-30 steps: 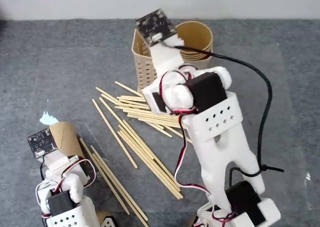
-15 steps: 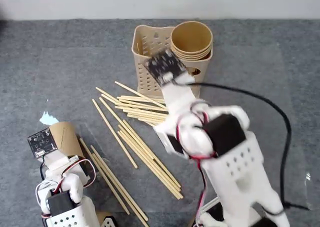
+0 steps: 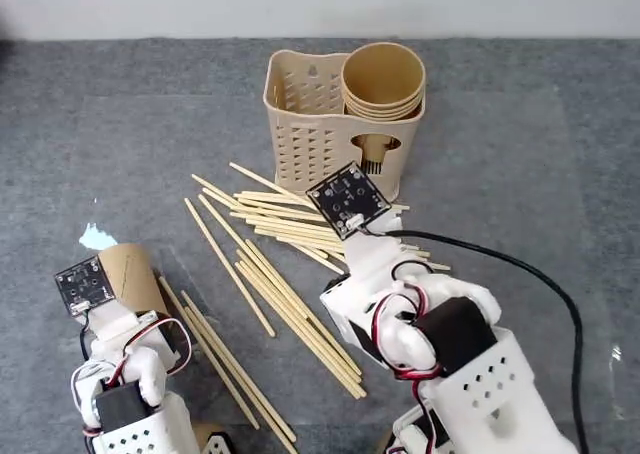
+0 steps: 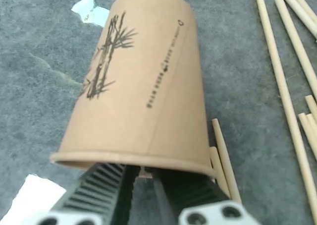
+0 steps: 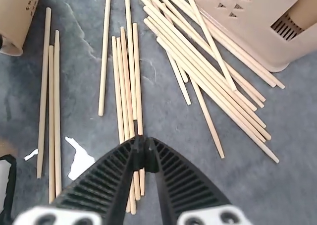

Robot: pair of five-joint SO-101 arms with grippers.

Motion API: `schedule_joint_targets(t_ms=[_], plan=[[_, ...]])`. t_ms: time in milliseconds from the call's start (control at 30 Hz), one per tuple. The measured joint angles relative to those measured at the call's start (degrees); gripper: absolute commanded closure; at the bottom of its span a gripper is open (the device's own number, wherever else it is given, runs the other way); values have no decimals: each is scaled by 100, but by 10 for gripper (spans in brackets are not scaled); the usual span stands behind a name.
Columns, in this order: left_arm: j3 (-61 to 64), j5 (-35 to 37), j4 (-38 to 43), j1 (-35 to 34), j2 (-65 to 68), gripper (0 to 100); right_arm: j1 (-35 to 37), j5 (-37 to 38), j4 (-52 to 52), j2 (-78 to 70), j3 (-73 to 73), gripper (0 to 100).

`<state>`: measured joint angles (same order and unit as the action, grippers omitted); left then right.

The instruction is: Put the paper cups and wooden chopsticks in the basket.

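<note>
At the upper middle of the high view, the basket (image 3: 320, 154) is seen upright on the grey table (image 3: 540, 174), and a stack of paper cups (image 3: 383, 74) is already nested in its right-hand compartment. That part of the task can be judged done. One further paper cup (image 4: 143, 86) is left out. It is found at the lower left of the high view, tipped on its side, with its rim pinched, as far as can be judged, between the nearly closed jaws of the left gripper (image 4: 142, 171). No wooden chopsticks (image 3: 285, 274) can be made out inside the basket. They are strewn across the middle of the table, some touching the basket's foot and a few lying beside the pinched cup. The right gripper (image 5: 144, 153) is held over this scatter with its jaws pressed together and nothing between them. The task is therefore judged partly finished: one cup and the whole scatter of chopsticks remain to be carried over.
</note>
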<state>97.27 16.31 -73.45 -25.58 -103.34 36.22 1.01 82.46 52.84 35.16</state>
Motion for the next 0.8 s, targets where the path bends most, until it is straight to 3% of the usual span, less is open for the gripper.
schedule_joint_targets(t_ms=[200, 367, 600, 800], plan=[[-624, 0, -149, -475, 0, 986, 0, 0, -369, 9, 290, 983], [-1371, 0, -747, -1275, 0, 986, 0, 0, -475, 9, 316, 983], [-1512, 0, -809, -2523, 0, 986, 9, 0, -730, 9, 316, 983], [-1512, 0, -809, -3754, 0, 986, 624, 0, -985, 9, 316, 983]])
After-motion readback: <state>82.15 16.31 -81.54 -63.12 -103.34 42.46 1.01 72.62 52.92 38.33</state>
